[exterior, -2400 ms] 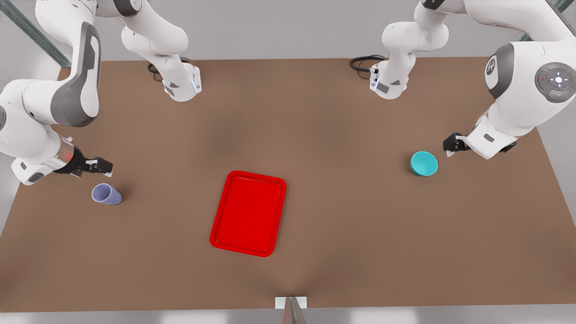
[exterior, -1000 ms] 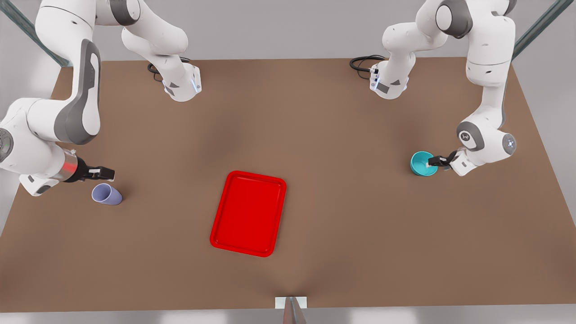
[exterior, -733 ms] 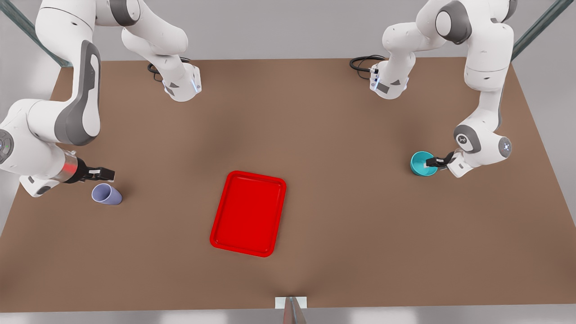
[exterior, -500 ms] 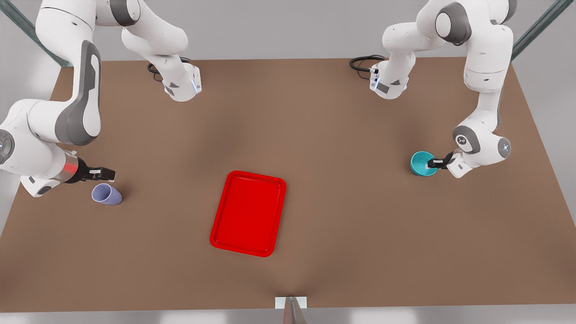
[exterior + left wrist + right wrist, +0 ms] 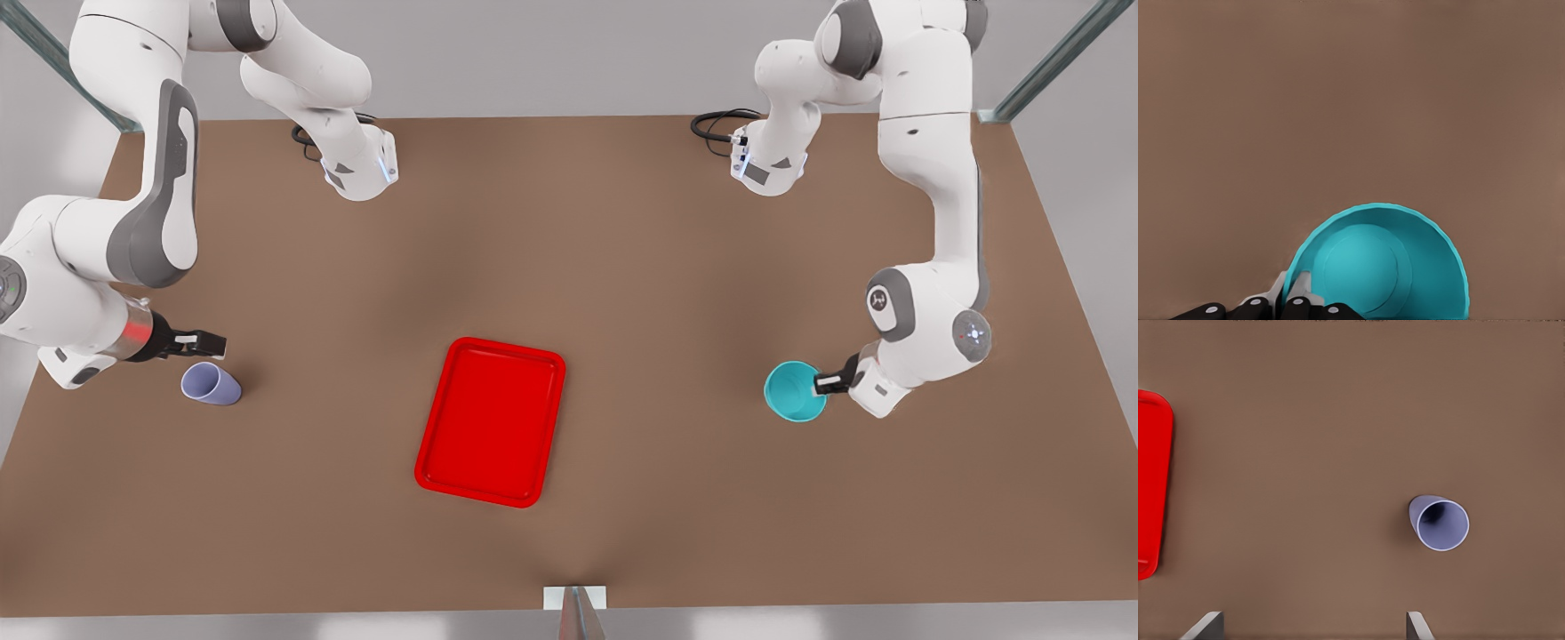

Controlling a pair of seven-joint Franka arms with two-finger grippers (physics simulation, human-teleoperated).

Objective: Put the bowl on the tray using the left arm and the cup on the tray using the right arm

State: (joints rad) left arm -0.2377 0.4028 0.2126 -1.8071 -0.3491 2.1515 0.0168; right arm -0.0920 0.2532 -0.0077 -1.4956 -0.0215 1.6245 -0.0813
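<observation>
The teal bowl [image 5: 794, 391] sits at the front view's right, a way off the red tray [image 5: 492, 420]. My left gripper [image 5: 827, 382] is shut on the bowl's rim on the side away from the tray. In the left wrist view the fingers [image 5: 1293, 293] pinch the wall of the bowl [image 5: 1385, 267]. At the front view's left the lavender cup [image 5: 211, 384] stands on the table. My right gripper [image 5: 206, 340] hovers open just behind it. In the right wrist view the cup [image 5: 1439, 522] lies beyond the open gripper [image 5: 1313, 628], off to one side, and the tray [image 5: 1151, 480] edge shows.
The brown table [image 5: 622, 267] has both arm bases [image 5: 360, 173] [image 5: 769, 169] at its far edge, a black cable [image 5: 716, 124] by each of them. A small white marker [image 5: 575, 597] sits at the near edge. Bare table lies between the tray and each object.
My left gripper closed on the bowl's rim and carried it toward the near edge and the front view's left, closer to the tray. The right arm and the cup stayed put.
</observation>
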